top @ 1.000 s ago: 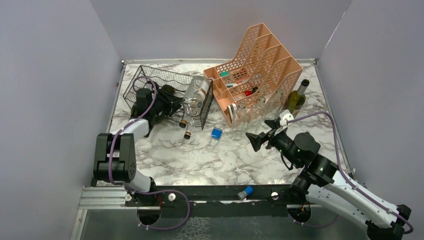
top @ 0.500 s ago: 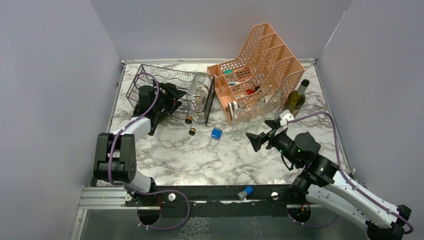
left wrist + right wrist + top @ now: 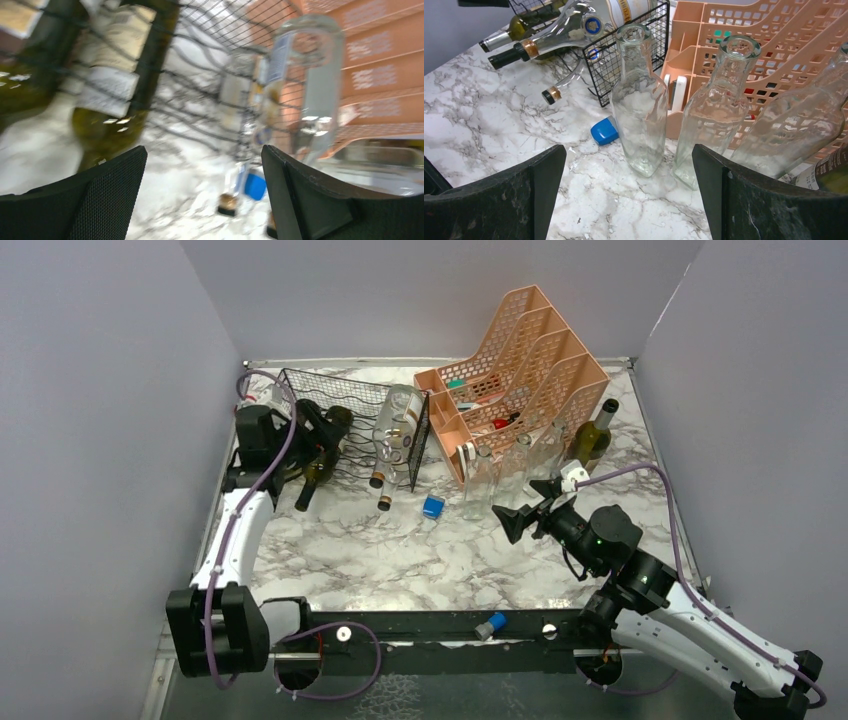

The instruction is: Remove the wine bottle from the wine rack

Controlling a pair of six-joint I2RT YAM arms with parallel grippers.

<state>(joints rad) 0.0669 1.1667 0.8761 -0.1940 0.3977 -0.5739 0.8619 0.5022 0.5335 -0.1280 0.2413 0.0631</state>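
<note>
Your left claw [image 3: 203,155] is open; grip the wine bottle [image 3: 315,472] by its neck, outside the wine rack [image 3: 345,400] (right claw [image 3: 630,150]: open).

The marble table [image 3: 400,550] bears the wine rack [image 3: 345,402], a peach organizer [image 3: 520,350], glass bottles [image 3: 640,100] and perhaps a blue cap [image 3: 433,506].

Both arms alternate white moulded shells with chunky black joint housings: the left arm [image 3: 232,540] and the right arm [image 3: 700,628]. A thin purple cable [image 3: 640,471] trails along each, and on the right it meets a small white block [image 3: 572,477] at the wrist. The left gripper [image 3: 204,150] has broad black fingers [image 3: 95,200] with what seems a fine mesh texture, though the view is blurred. The right gripper [image 3: 629,148] has matt black, speckled fingers [image 3: 519,200].
</note>
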